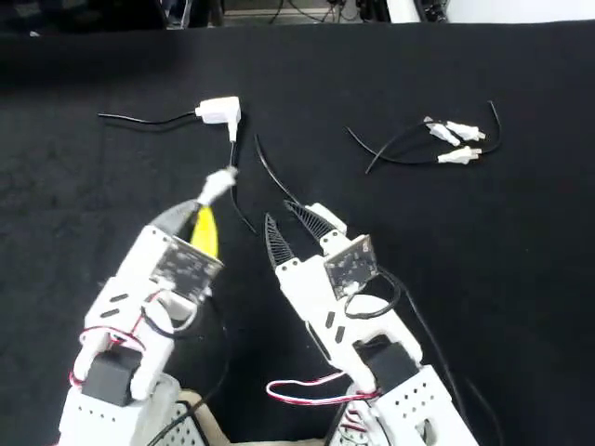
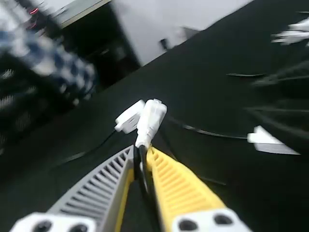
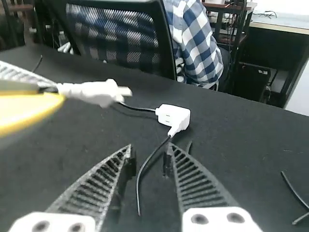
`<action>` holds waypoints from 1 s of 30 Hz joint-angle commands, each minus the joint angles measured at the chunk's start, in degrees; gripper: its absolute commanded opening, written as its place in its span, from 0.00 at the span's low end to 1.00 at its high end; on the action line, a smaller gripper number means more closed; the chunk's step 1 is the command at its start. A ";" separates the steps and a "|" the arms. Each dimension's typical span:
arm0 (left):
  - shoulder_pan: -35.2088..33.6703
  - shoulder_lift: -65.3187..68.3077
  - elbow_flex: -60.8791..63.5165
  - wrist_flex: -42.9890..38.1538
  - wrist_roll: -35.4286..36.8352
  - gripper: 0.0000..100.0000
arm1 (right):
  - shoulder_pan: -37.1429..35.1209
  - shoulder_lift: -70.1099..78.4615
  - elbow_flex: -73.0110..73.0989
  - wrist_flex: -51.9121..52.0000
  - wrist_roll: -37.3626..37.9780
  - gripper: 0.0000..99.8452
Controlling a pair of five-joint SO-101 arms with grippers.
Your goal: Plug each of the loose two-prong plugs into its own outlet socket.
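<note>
The left claw (image 2: pixel 141 153) is clenched on the tail of a white plug (image 2: pixel 150 118), near the socket (image 1: pixel 221 111); held so far back, it may pivot on contact. The right claw (image 3: pixel 148 151) gapes on nothing, well above the table, so the unpinned socket could skid across the tabletop (image 1: pixel 483 279)

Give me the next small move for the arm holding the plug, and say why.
Probably ease the left gripper forward, toward the outlet socket. It is shut on the white plug, whose front end faces roughly toward the socket but lies short of it, with a gap between them.
</note>
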 commanded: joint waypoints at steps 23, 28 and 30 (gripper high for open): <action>4.26 71.12 -68.44 30.68 3.43 0.03 | 19.78 -0.75 -0.22 7.30 -2.55 0.12; 6.11 82.11 -83.12 41.93 3.78 0.03 | 24.97 -0.66 -0.22 8.26 -2.64 0.12; 6.11 87.30 -88.40 45.98 4.13 0.03 | 26.81 -0.92 -0.31 9.41 -2.55 0.12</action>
